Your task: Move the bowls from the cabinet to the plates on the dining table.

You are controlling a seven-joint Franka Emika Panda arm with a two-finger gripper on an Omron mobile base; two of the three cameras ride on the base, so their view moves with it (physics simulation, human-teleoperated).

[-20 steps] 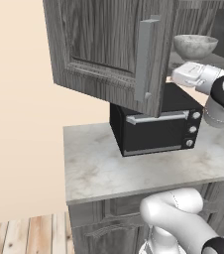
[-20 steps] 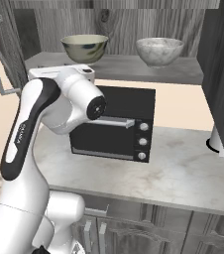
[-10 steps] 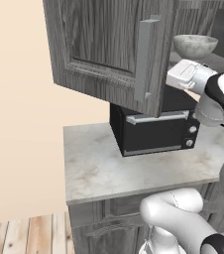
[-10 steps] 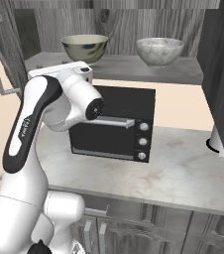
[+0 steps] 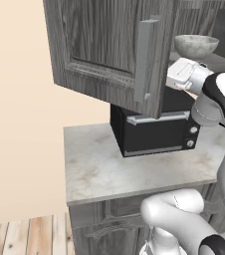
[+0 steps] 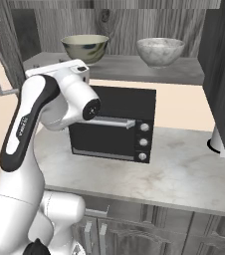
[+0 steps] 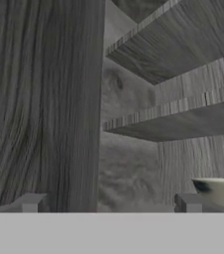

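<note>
Greenish bowl [image 6: 84, 48]: set on the open cabinet shelf, left of its partner; its cream rim is seen at the lower right of the hand view [image 7: 218, 191]
Marbled bowl [image 6: 160, 51]: placed on the same shelf, to the right and well apart from the greenish bowl; also seen above the wrist in the left base view [image 5: 196, 45]
Cabinet [image 5: 109, 50]: both doors are swung open; the left door with its light bar handle [image 5: 145, 61] stands just beside the arm's wrist, the right door edge is seen at the far right
Shelf edge [image 6: 134, 75]: front lip is left bare between the two bowls
Gripper [image 7: 109, 202]: jaws are spread fully apart, nothing is held between them; the tips are pointed into the cabinet, close along the inner face of the open left door
Black oven [image 6: 113, 124]: set on the small counter under the shelf, directly behind the arm's elbow
Counter [image 6: 184, 172]: bare marble is left in front of and to the right of the oven
</note>
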